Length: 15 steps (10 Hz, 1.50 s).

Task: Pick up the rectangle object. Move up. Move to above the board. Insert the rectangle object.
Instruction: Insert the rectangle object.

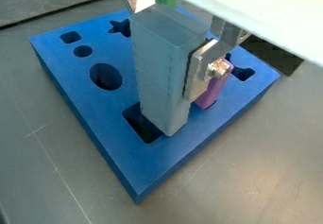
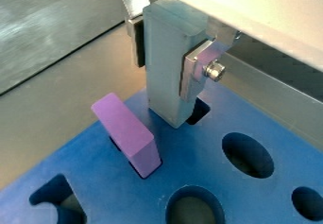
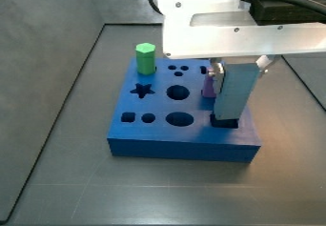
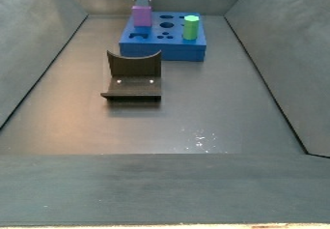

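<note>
A: The rectangle object (image 1: 164, 72) is upright, its foot just above a rectangular cut-out at the near right corner of the board (image 3: 159, 134), clamped between the fingers of the gripper (image 1: 177, 67).

B: Risk?

A: If it's tilted, it may jam against the cut-out's edge. The purple block (image 2: 127, 133) beside it could get nudged.

Gripper (image 1: 171, 34) upright; fingers (image 1: 203, 65) clamped
</note>
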### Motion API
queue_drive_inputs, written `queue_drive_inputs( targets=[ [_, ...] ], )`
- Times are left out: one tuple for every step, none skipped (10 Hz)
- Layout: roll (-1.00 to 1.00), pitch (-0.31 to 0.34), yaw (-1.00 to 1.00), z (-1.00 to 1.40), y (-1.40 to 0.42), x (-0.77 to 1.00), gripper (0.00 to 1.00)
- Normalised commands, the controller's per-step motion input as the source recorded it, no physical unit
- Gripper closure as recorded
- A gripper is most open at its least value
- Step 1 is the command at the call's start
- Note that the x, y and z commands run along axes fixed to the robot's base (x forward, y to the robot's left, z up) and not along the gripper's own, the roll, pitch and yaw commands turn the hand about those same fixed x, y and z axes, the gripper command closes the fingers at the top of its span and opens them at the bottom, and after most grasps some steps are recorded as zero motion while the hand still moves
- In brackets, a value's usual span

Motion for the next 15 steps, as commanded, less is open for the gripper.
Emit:
queue_drive_inputs(
  targets=[
    [-0.22,0.054,-0.03,-0.12,-0.33,-0.19,1.00],
    [-0.25,0.060,-0.15,-0.18,-0.45,-0.32,1.00],
    [0.00,0.091,0.00,-0.02,-0.23,0.00,1.00],
    [0.00,0.000,0.00,0.00,0.00,0.02,1.00],
    [0.00,0.766,0.00,-0.49,0.13,0.64,1.00],
    [0.00,0.466,-0.02,-0.84,0.23,0.97,1.00],
    [0.00,0.074,0.00,-1.00,0.29,0.97,1.00],
    [0.00,0.060,0.00,-1.00,0.27,0.83,1.00],
    [0.00,0.031,0.00,-1.00,0.27,0.87,1.00],
    [0.00,0.000,0.00,-1.00,0.28,0.88,1.00],
    [0.00,0.003,0.00,-1.00,0.29,0.90,1.00],
    [0.00,0.006,0.00,-1.00,0.29,0.91,1.00],
    [0.00,0.054,0.00,-1.00,0.24,0.83,1.00],
    [-0.02,0.000,-0.01,-0.05,0.00,0.09,1.00],
    [-0.09,0.000,0.00,0.00,0.00,0.00,1.00]
  ],
)
